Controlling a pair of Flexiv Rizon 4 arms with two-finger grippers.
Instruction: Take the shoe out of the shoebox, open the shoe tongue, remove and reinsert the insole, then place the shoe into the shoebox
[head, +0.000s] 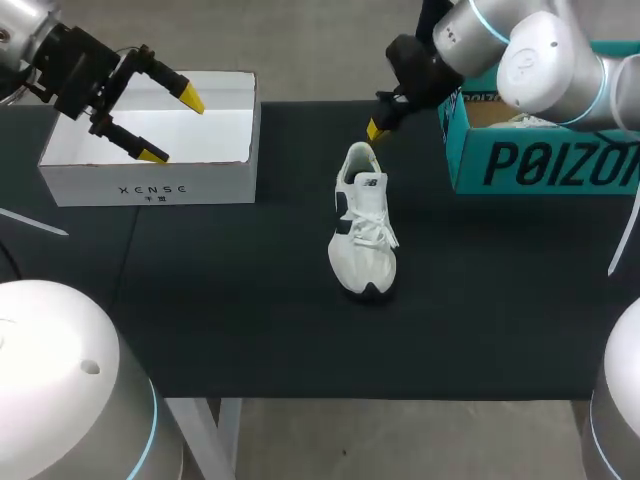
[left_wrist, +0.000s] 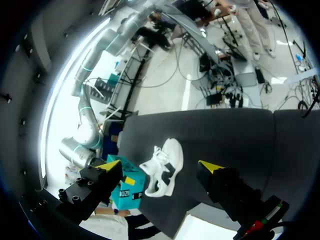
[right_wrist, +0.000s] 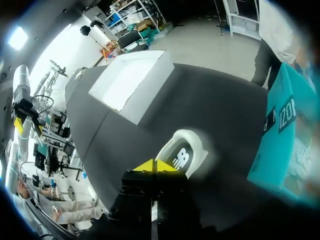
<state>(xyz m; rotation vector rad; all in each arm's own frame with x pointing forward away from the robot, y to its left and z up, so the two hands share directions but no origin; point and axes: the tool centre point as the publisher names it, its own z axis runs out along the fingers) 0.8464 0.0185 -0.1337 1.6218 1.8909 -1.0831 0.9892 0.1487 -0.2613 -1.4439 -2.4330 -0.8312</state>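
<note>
The shoe (head: 364, 225) stands mid-surface (head: 250, 330), and the right end effector (head: 374, 128), tips together just behind its heel, may topple it if it pushes unbraced, the left end effector (head: 171, 126) hanging spread over the white box (head: 100, 178).

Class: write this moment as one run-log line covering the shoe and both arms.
shoe: upright on table | left fingers: open, above white box | right fingers: shut, by shoe's heel
</note>
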